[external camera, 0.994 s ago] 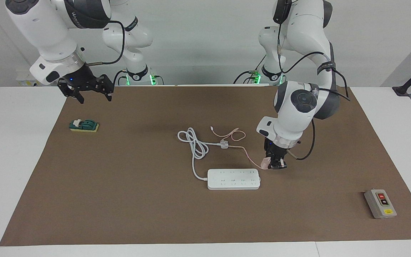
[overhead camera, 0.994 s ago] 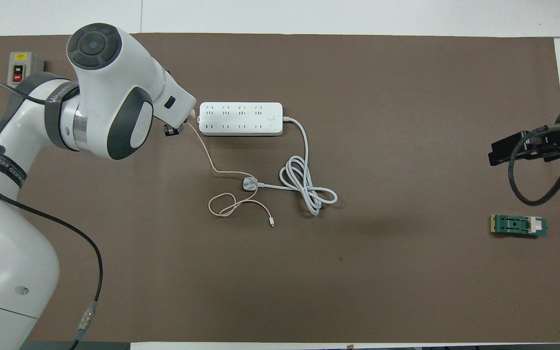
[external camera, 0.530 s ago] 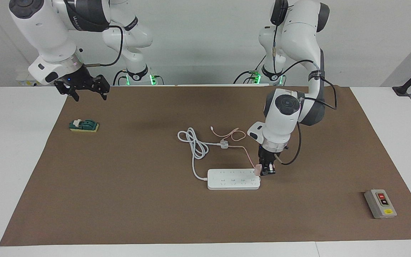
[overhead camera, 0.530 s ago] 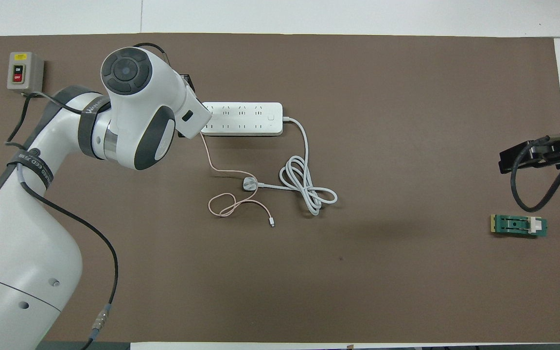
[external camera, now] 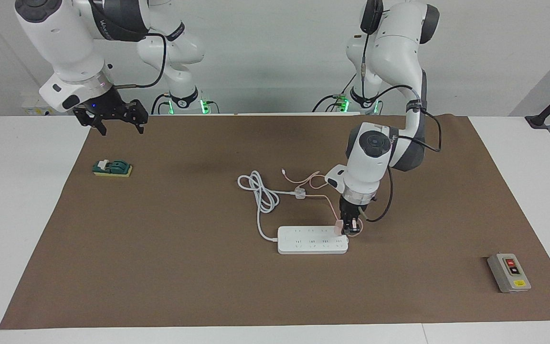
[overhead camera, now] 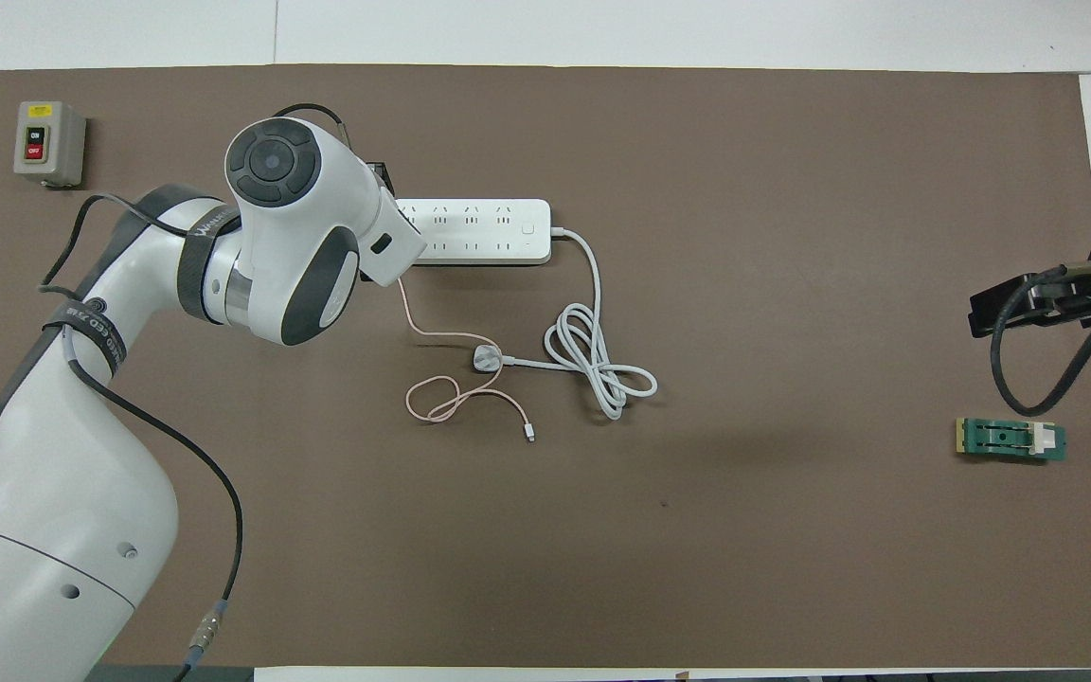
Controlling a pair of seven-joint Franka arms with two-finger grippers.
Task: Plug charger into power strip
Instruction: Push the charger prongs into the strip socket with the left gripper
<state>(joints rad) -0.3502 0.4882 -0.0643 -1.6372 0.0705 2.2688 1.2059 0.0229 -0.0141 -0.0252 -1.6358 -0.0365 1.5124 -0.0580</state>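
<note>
Power strip flat mid-mat, thick cord looping toward the robots. Left gripper swung in from beside that strip to over its end socket, clamped on charger; insertion looks imminent. Right gripper waiting, fingers spread, above the mat's right side

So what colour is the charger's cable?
Pale pink; the cable shows best in the overhead view, looping on the brown mat.

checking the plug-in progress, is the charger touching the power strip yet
Cannot tell. In the facing view the charger, held by the left gripper, overlaps the power strip's end, with no gap or contact plain; overhead, the arm hides it.
</note>
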